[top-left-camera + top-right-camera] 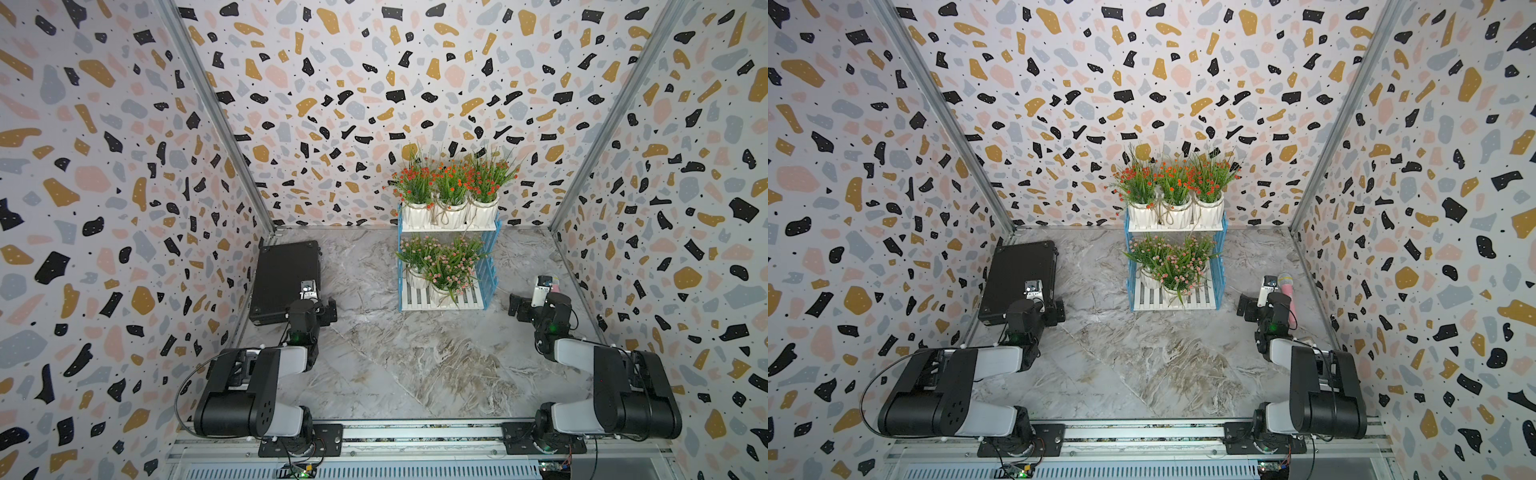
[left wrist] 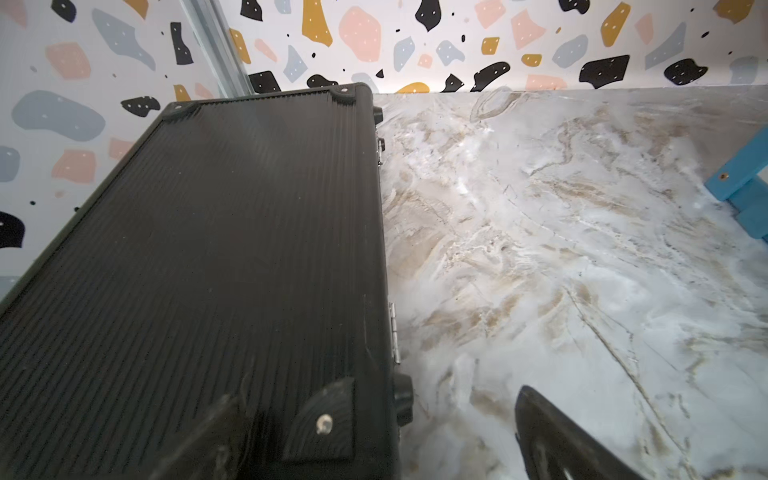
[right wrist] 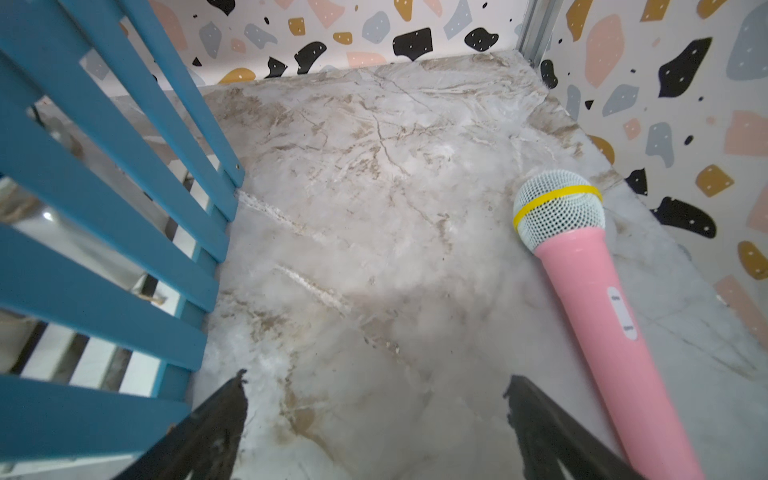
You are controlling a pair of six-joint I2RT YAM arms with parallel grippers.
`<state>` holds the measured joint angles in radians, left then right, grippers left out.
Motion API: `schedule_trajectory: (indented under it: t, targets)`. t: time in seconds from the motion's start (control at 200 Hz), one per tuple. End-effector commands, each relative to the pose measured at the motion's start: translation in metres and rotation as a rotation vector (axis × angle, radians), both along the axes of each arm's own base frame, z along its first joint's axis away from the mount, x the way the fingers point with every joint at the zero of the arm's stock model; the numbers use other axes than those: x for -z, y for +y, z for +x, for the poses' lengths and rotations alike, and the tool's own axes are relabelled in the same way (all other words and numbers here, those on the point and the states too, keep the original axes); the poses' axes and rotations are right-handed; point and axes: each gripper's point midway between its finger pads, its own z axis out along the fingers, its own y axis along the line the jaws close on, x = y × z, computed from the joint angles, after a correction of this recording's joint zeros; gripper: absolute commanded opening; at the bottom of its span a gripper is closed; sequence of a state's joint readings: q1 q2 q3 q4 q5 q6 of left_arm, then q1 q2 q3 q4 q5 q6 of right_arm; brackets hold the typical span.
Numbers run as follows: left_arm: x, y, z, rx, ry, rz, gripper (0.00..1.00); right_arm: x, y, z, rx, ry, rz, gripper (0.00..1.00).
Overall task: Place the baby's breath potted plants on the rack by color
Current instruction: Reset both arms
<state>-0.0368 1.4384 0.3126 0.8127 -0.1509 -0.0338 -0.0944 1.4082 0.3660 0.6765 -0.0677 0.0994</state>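
Marble-look table [image 1: 415, 365], speckled walls [image 1: 104, 208] on three sides, and it's a tidy picture out there. Look to the back of the table: the rack [image 1: 489, 270] stands upright a little way off the rear wall, with blue picket sides and white slatted shelves. Up on the top shelf [image 1: 449, 227], three red-orange plants [image 1: 452, 183] sit side by side in their white pots, packed close together. Down on the lower shelf [image 1: 471, 297], the pink plants [image 1: 446, 268] spread across the whole width. Their leaves overlap, so two pots show clearly and I cannot count the rest for certain. Both top views agree on the sorting: red-orange above, pink below.

Over to the arms. The left claw [image 2: 374, 397] hangs with its jaws spread wide and nothing between them, one finger over the near corner of the black case [image 2: 208, 249], its partner over bare table. That case lies flat by the left wall, well apart from the rack. The right claw [image 3: 376, 378] is wide open and empty too. It's poised low over the table between the rack's blue side frame and a pink toy microphone [image 3: 602, 316], which lies on the table by the right wall. Both claws are well clear of the plants.
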Motion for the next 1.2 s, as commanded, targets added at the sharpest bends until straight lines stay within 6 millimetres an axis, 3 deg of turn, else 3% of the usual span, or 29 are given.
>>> schedule_trajectory:
  t: [0.0, 0.335, 1.196]
  targets:
    - [-0.014, 0.0, 0.007, -0.005, -0.061, 0.018, 0.99, -0.013, 0.0, 0.009, -0.013, -0.107, -0.017, 1.0]
    - [-0.015, 0.001, 0.007, -0.008, -0.068, 0.023, 0.99, -0.003, 0.016, 0.011, -0.099, -0.098, -0.036, 1.0]
    - [-0.016, 0.001, 0.007, -0.01, -0.071, 0.021, 0.99, -0.003, 0.017, 0.013, -0.086, -0.095, -0.058, 1.0]
